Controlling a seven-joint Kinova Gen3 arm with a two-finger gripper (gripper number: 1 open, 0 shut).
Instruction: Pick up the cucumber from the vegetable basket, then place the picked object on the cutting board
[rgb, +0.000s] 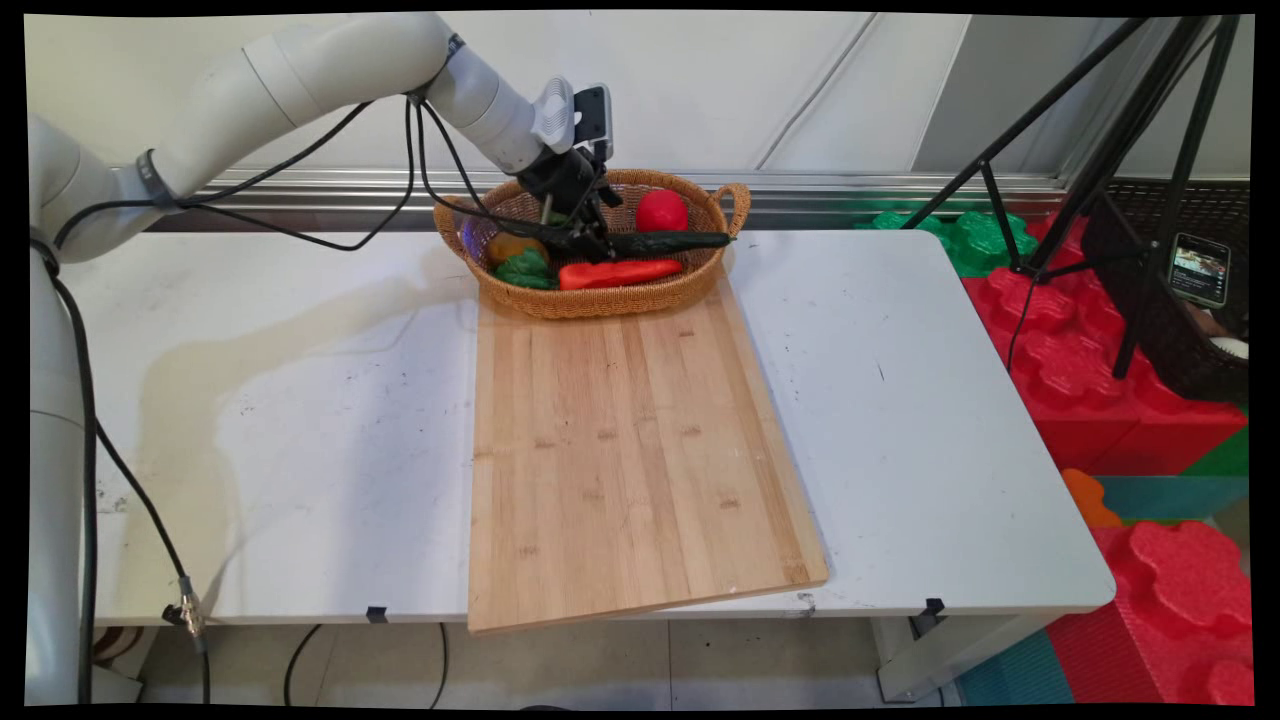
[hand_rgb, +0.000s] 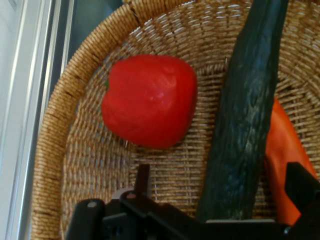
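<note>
Gripper (rgb: 590, 238) is down inside the wicker basket (rgb: 600, 300), open around the dark cucumber (rgb: 665, 241). Red pepper (rgb: 661, 211) sits at about 1 o'clock, near the far rim. Cutting board (rgb: 630, 450) at 6 o'clock touches the basket's near edge.

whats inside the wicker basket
In the basket: a red pepper, dark cucumber, long red chili, green vegetable and orange one. The pincer hides whatever lies beneath it.

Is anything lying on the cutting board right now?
No. In the main view the bamboo cutting board is bare; the cucumber, red pepper and other vegetables all sit in the wicker basket behind it.
</note>
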